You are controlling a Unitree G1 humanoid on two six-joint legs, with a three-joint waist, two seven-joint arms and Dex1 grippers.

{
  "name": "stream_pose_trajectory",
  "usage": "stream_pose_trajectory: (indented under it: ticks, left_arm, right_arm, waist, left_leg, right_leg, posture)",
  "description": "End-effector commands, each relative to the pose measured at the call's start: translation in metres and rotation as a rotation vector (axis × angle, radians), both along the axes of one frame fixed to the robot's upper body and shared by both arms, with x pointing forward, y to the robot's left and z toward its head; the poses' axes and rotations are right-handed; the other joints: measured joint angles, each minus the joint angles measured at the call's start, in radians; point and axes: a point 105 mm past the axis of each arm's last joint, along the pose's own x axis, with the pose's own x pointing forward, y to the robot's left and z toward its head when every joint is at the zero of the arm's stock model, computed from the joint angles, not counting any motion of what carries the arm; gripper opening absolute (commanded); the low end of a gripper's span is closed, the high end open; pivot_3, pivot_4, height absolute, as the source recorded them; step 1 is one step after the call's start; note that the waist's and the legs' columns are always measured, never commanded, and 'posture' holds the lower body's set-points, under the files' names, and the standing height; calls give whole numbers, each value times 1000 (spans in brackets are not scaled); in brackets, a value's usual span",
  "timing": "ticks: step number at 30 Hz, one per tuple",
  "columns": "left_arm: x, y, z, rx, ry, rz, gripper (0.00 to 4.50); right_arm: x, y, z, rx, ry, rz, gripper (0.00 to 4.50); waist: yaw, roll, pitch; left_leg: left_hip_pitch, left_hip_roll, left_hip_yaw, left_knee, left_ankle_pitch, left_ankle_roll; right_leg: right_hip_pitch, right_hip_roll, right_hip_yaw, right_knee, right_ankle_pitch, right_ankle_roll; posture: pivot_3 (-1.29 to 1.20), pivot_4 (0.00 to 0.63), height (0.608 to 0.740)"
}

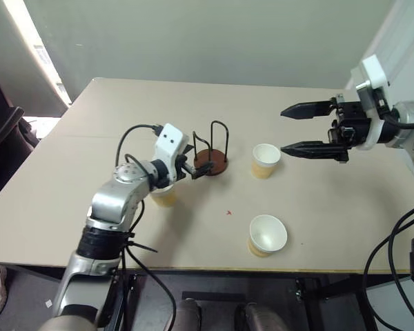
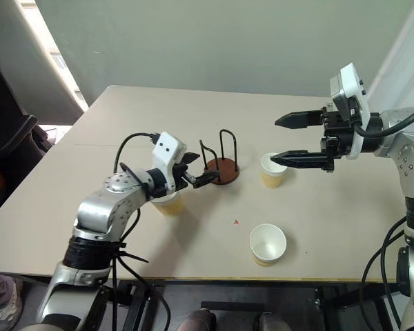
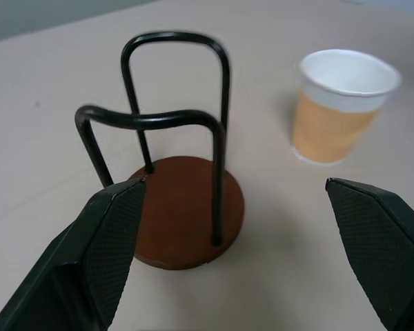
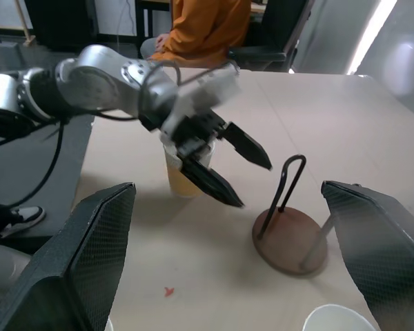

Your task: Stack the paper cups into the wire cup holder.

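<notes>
The wire cup holder point(image 1: 212, 158), a reddish-brown disc base with two upright black wire loops, stands empty near the tabletop point(image 1: 83, 221) centre, so no tan ribbed paper cups point(image 1: 265, 160) are stacked yet. The left gripper point(image 1: 195, 166), fingers apart and holding nothing, sits just beside its base, probably lining up, while the right gripper point(image 1: 298, 128) hovers to the right of the cup beside the holder, fingers apart. The other two cups stand separately: one under the left arm, one toward the near edge.

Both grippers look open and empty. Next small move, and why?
Probably move the left gripper onto the wire cup holder and close. The wire cup holder stands empty beside a paper cup, and the left gripper hangs open at the holder, holding nothing.
</notes>
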Motion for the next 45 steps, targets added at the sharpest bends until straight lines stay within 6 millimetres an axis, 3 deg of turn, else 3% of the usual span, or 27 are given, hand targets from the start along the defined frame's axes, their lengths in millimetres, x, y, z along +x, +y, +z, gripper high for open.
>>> stream_pose_trajectory:
  ticks: [1,8,10,22,32,38,45]
  left_arm:
    - [7,-7,13,-7,-47,17,4480]
    - [19,-17,9,5,-45,52,4480]
    - [22,-18,9,-8,-43,61,4111]
    - [23,-21,15,-6,-64,30,30]
    - [2,-18,27,46,-113,-111,30]
    - [-43,-25,36,66,-178,-345,30]
    - [-94,-34,8,103,-37,-583,30]
  right_arm:
    - [-10,0,8,12,-30,31,4500]
    - [-14,1,5,2,-26,37,4500]
    - [-15,1,4,0,-26,37,4500]
    - [-16,-1,3,-8,-31,20,4500]
    - [-19,-3,-3,-30,-5,41,4500]
    - [-25,-7,-11,-70,37,52,4500]
    - [-32,-5,-28,-120,96,95,4500]
  waist:
    - [2,0,0]
    - [8,0,0]
    - [9,0,0]
    - [11,0,0]
    - [11,0,0]
    - [11,0,0]
    - [11,0,0]
  left_leg:
    - [0,0,0,0,0,-1]
    - [0,-2,2,0,2,-3]
    - [0,-2,2,0,2,-3]
    - [-1,-4,2,0,2,-3]
    - [-1,-5,2,0,2,-3]
    - [-2,-6,2,0,1,-2]
    - [-1,-6,2,1,0,0]
  right_leg:
    - [0,0,0,0,0,0]
    - [0,0,1,-1,0,1]
    - [0,0,1,-1,0,1]
    - [0,0,1,-1,-1,4]
    - [0,0,2,-1,-1,4]
    - [0,0,2,-2,-2,6]
    - [0,-1,3,-1,-2,6]
  posture:
    - [0,150,740]
    - [0,150,740]
    - [0,150,740]
    - [0,150,740]
    - [0,150,740]
    - [0,150,740]
    - [0,150,740]
